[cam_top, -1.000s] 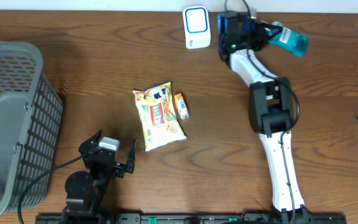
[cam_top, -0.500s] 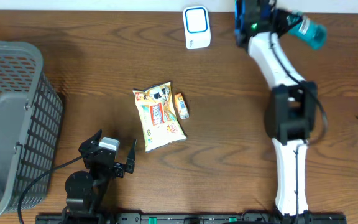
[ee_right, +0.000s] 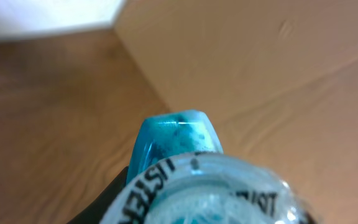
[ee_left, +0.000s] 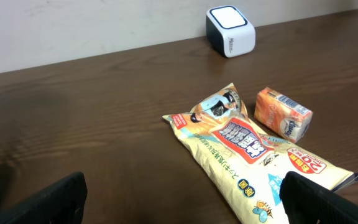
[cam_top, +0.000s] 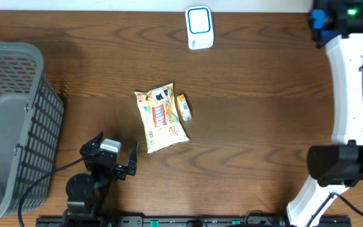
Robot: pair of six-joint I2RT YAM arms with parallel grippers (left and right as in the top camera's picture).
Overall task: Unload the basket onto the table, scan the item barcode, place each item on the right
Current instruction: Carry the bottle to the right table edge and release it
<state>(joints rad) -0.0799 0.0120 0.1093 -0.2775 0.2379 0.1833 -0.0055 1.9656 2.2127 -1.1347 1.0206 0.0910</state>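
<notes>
Across the whole overhead frame: a dark brown wood-grain table point(cam_top: 263, 94) reaches every edge but the top.
Room: a pale wall point(ee_left: 104, 25) stands behind the table's far edge in the left wrist view. A white strip lines the top of the overhead frame.
Left edge: a grey mesh basket point(cam_top: 17, 126) fills the left side of the overhead frame.
Top centre: the scanner point(cam_top: 199, 27), a white block with a blue-rimmed face, sits near the far edge.
Centre: a yellow snack bag point(cam_top: 161, 118) lies flat, with a small orange carton point(cam_top: 183, 107) just beside its right edge.
Right side: the white right arm point(cam_top: 345, 94) runs up the frame into the upper right corner, well apart from the scanner.
Right gripper point(ee_right: 197, 208): closed partway around the teal bottle point(ee_right: 176, 140). One black finger point(ee_right: 107, 196) shows at the lower left of the right wrist view.
Item: the teal bottle fills the lower middle of the right wrist view, hard against the camera and between the fingers. Its blue-green end points up the frame, above blurred black lettering.
Behind the item: blurred brown and tan planes with a white patch at upper left. What they are cannot be told.
Left gripper point(ee_left: 185, 208): at the lower left of the overhead frame, jaws spread as wide as they go and holding nothing. The snack bag lies ahead of it, apart.
</notes>
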